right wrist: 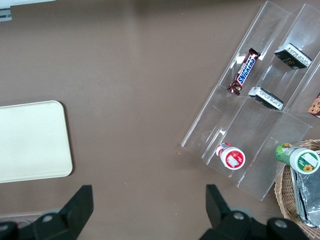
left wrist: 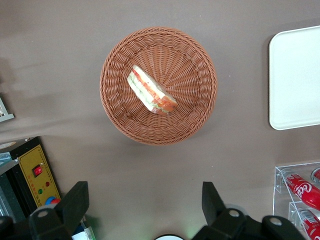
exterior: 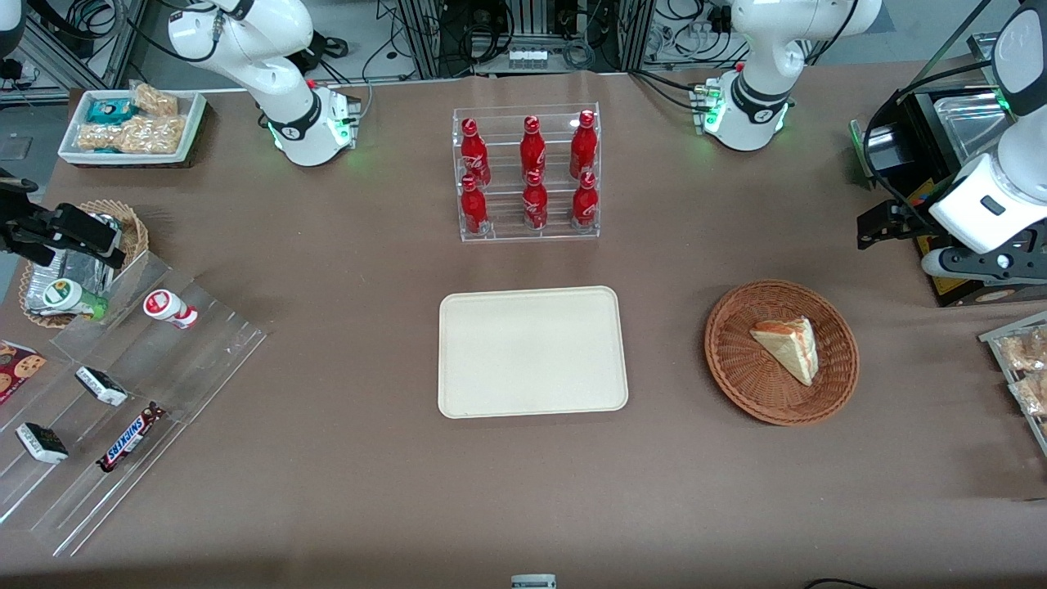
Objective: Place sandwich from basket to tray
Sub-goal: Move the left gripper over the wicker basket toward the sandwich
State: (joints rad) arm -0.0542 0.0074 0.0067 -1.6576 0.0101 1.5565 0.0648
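The sandwich point(exterior: 788, 348) point(left wrist: 151, 91), a wrapped white-bread wedge with red-orange and green filling, lies in the round reddish-brown wicker basket point(exterior: 736, 360) point(left wrist: 190, 100). The cream-beige tray point(exterior: 532, 352) point(left wrist: 295, 80) point(right wrist: 30, 140) lies flat beside the basket, toward the parked arm's end, with nothing on it. My left gripper point(exterior: 879, 229) point(left wrist: 145, 202) hangs open well above the table, farther from the front camera than the basket and toward the working arm's end. Nothing is between its fingers point(left wrist: 75, 205).
A clear rack of red bottles point(exterior: 527, 176) point(left wrist: 300, 190) stands farther back than the tray. A black box with a yellow panel point(exterior: 941, 164) point(left wrist: 35, 175) sits under the working arm. Snack packets point(exterior: 1022, 360) lie at the working arm's table edge. A clear stepped display point(exterior: 123, 393) stands at the parked arm's end.
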